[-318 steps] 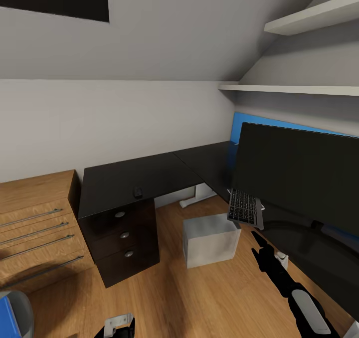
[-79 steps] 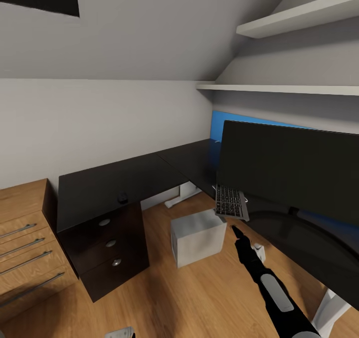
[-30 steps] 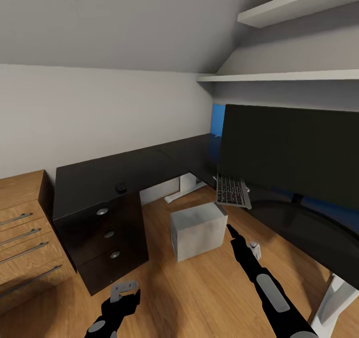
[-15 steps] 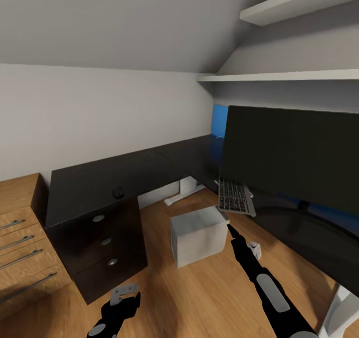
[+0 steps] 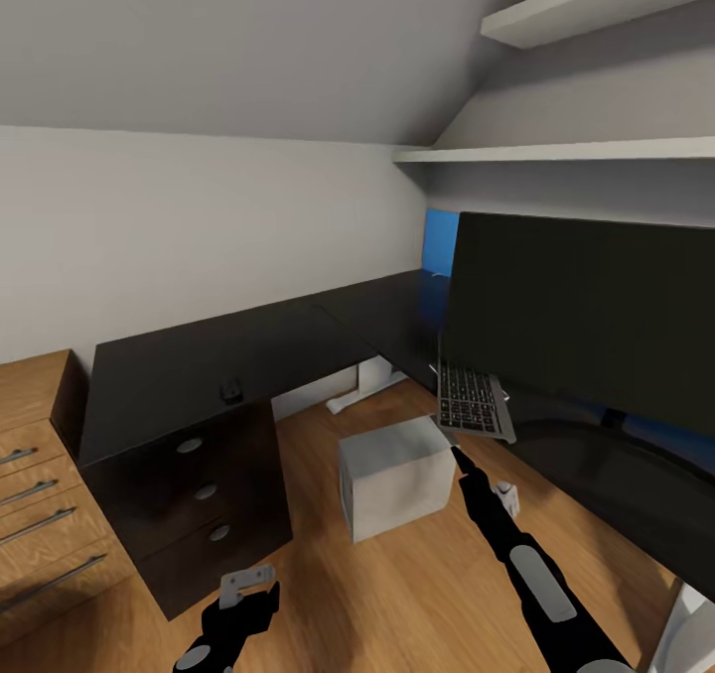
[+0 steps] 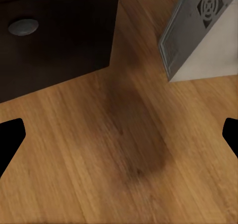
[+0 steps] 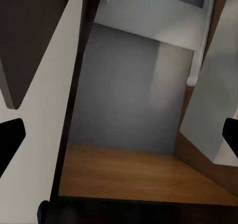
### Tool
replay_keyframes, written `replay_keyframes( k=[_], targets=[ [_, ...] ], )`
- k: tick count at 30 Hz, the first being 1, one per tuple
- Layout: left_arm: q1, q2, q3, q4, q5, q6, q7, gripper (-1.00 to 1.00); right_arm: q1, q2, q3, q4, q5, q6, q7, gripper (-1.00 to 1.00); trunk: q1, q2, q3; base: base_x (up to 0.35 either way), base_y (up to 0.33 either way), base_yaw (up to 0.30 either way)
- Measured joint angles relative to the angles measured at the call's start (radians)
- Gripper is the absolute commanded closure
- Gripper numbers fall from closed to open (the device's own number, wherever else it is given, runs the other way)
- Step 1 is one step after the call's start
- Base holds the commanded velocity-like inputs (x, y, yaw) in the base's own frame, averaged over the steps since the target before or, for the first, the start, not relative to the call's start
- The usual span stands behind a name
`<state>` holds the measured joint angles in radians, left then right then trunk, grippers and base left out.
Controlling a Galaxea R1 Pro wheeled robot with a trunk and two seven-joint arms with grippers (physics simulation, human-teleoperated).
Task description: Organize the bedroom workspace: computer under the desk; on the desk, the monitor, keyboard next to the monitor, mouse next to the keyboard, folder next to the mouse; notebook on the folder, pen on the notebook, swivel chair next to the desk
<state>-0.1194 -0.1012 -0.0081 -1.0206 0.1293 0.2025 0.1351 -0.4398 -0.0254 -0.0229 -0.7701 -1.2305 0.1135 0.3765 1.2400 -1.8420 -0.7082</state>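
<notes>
The black L-shaped desk (image 5: pixel 199 360) runs along the wall and turns toward me on the right. The wide black monitor (image 5: pixel 586 316) stands on that right wing. The grey keyboard (image 5: pixel 473 401) sits tilted at the desk's edge by the monitor's left end. My right gripper (image 5: pixel 456 451) points up just below the keyboard's near edge, its black fingertips (image 7: pixel 11 140) spread wide apart, open (image 7: pixel 119 135). The small black mouse (image 5: pixel 230 390) rests on the desk above the drawers. The grey computer (image 5: pixel 395 474) (image 6: pixel 203 30) stands on the floor. My left gripper (image 5: pixel 248 584) (image 6: pixel 119 135) hangs open and empty over the floor.
Three black drawers (image 5: pixel 204 489) with a silver knob (image 6: pixel 22 26) fill the desk's left end. A light wooden cabinet (image 5: pixel 40 494) stands to their left. White shelves (image 5: pixel 556 152) hang above the monitor, a blue panel (image 5: pixel 440 241) behind it. A white desk leg (image 5: pixel 365 387) is under the corner.
The view has drifted, so the desk and cabinet sit further left. My left arm has come further into view at the bottom. The right gripper has stayed just under the keyboard.
</notes>
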Motion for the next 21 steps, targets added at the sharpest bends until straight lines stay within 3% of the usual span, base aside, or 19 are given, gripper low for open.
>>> replay_keyframes(
  k=[21],
  targets=[
    [0.000,0.000,0.000,0.000,0.000,0.000,0.001,-1.00,0.000,0.000,0.002,0.000,0.000,0.000,0.001,-1.00,0.000,0.000,0.000,0.001,0.012,0.000]
  ],
)
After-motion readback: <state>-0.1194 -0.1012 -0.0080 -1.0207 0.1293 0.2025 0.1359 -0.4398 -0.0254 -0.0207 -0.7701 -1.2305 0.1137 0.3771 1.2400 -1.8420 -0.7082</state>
